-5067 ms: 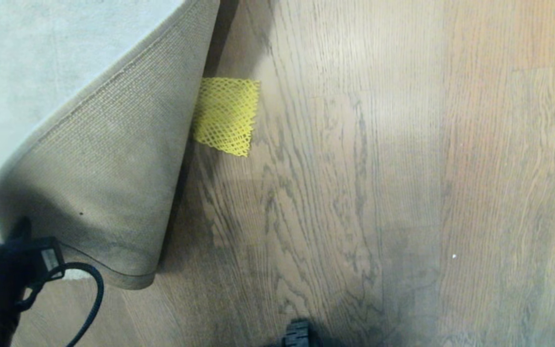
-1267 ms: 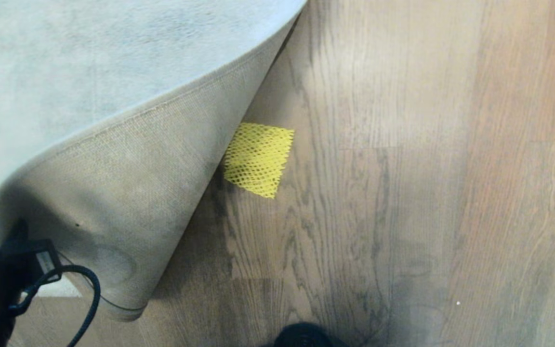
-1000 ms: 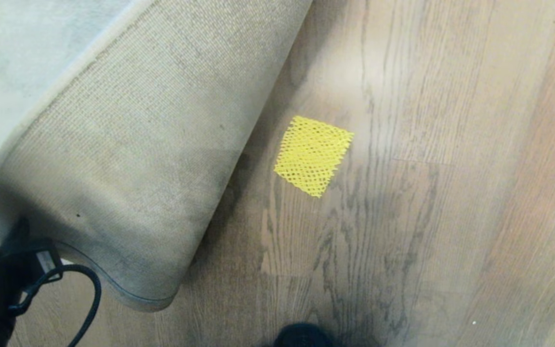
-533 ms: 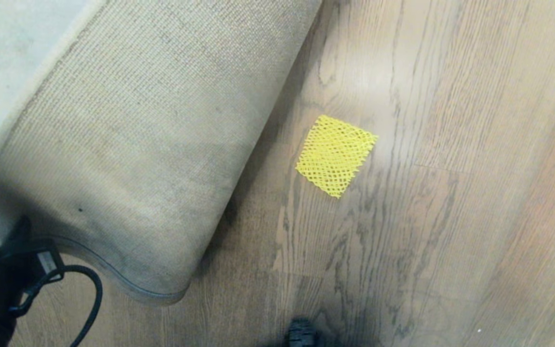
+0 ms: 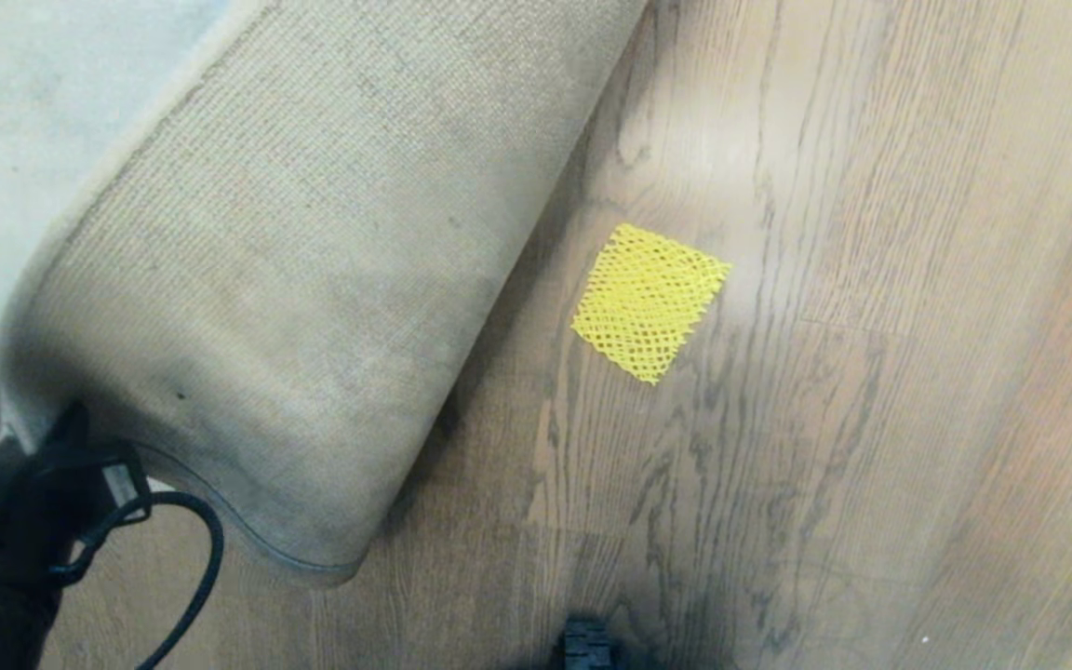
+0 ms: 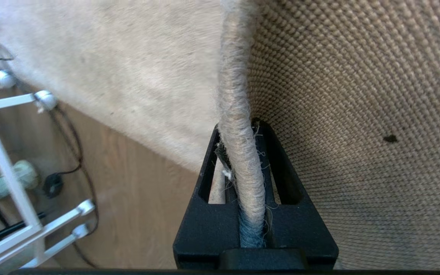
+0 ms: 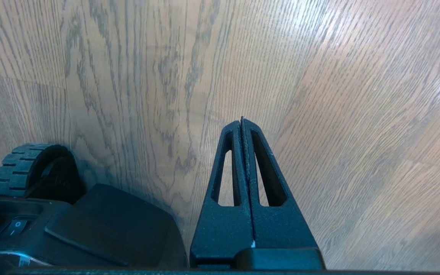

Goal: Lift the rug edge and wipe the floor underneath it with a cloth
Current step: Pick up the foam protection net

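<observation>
Head view: cloth (image 5: 650, 301) flat on floor (image 5: 871, 419), right of lifted rug edge (image 6: 239, 152).
Left gripper (image 6: 239, 133): clamped on rug edge.
Right gripper (image 7: 241, 122): closed, empty; probably nearer the cloth.

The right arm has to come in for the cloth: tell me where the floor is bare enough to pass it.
Bare floor runs to the right of the cloth and toward the robot. A narrower strip separates the cloth from the rug edge, held folded back by the left gripper. The right gripper hangs shut over bare planks.
</observation>
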